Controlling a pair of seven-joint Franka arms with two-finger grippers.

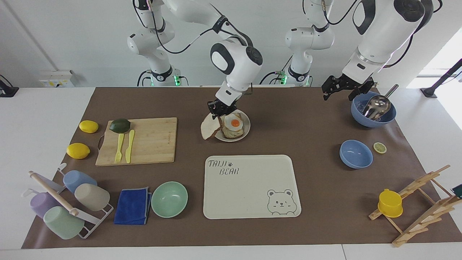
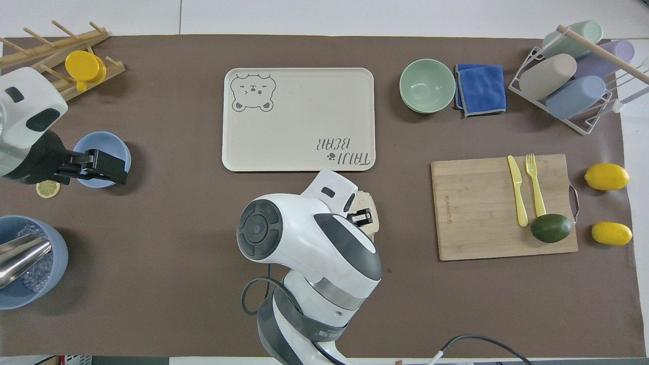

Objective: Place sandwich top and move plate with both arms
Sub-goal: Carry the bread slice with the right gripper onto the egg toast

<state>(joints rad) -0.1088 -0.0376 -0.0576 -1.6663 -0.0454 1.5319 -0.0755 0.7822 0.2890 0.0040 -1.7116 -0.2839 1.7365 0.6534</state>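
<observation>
Board [image 1: 144, 141] of bamboo lay bare of bread toward the right arm's end. The right gripper [image 1: 218, 109] hung over the plate [image 1: 247, 127], fingers clamped on the sandwich top [image 1: 210, 127], which dangled tilted at the plate's rim beside the egg toast [image 1: 232, 127]. The left gripper [image 1: 343, 87] waited, fingers spread and holding nothing, beside the scoop bowl [image 1: 373, 115].

The pale sandwich top [image 1: 210, 128] hangs tilted over the rim of the round grey-beige plate [image 1: 245, 134], beside the egg-topped toast [image 1: 232, 127].
</observation>
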